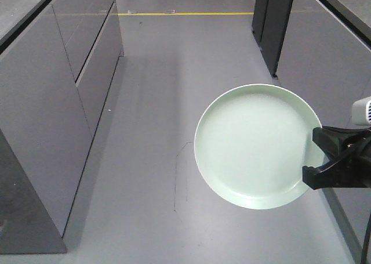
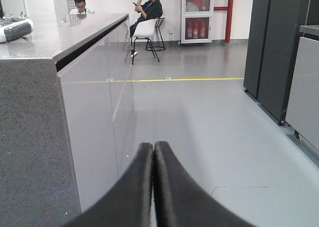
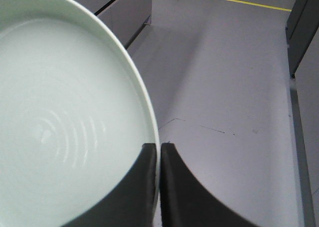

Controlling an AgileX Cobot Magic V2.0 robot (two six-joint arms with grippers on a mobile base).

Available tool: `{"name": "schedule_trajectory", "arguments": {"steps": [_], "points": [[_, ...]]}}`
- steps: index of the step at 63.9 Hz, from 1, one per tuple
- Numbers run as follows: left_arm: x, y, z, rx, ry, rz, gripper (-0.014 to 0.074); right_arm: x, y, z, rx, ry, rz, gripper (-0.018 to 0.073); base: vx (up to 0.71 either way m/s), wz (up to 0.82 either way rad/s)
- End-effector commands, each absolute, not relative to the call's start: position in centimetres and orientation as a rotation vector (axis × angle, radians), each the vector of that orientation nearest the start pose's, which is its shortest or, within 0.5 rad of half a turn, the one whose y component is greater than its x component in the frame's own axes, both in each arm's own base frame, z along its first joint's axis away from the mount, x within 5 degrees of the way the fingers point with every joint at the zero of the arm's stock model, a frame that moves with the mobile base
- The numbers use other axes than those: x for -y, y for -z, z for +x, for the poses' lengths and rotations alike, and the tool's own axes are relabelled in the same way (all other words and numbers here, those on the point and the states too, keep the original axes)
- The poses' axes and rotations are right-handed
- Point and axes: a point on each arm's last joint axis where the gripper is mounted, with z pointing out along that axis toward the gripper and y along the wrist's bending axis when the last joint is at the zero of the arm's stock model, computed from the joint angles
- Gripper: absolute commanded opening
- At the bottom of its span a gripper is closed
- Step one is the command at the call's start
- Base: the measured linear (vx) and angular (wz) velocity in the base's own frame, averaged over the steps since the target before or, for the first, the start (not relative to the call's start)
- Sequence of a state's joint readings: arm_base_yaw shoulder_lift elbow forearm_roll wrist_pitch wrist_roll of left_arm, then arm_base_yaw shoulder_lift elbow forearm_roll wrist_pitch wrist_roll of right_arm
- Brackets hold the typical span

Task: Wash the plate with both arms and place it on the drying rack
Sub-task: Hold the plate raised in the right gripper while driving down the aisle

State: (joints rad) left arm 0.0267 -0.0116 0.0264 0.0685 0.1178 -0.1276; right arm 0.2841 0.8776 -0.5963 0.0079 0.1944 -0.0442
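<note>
Plate point(image 1: 255, 147): in the air at right, above the floor point(image 1: 156, 136), its right rim between the jaws of the right gripper point(image 1: 313, 156).
Left gripper point(image 2: 153, 146): above counter height in the aisle, fingers together, counter just to its left.
Counter point(image 1: 46, 101): along the left side, near to far.
Cabinets point(image 1: 269, 20): far right, across the aisle.
Floor line point(image 1: 191, 13): across the far aisle, between counter and cabinets.
Seated man point(image 2: 148, 10): beyond the line, past the counter's far end.

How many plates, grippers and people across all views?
plate: 1
grippers: 2 (left gripper, right gripper)
people: 2 (man in black, man in white)
total: 5
</note>
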Motion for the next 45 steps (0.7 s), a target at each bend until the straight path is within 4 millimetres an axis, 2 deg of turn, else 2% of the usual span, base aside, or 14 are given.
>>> {"name": "schedule_trajectory", "arguments": {"steps": [1, 45], "points": [[-0.18, -19.44, 5.64, -1.547, 0.034, -0.080, -0.0006, -5.12, -32.23, 17.76, -1.820, -0.161, -0.305, -0.0009, 0.12, 0.00], [-0.18, -19.44, 5.64, -1.547, 0.034, -0.080, -0.0006, -5.12, -32.20, 17.75, -1.824, -0.161, -0.305, -0.0009, 0.15, -0.03]]}}
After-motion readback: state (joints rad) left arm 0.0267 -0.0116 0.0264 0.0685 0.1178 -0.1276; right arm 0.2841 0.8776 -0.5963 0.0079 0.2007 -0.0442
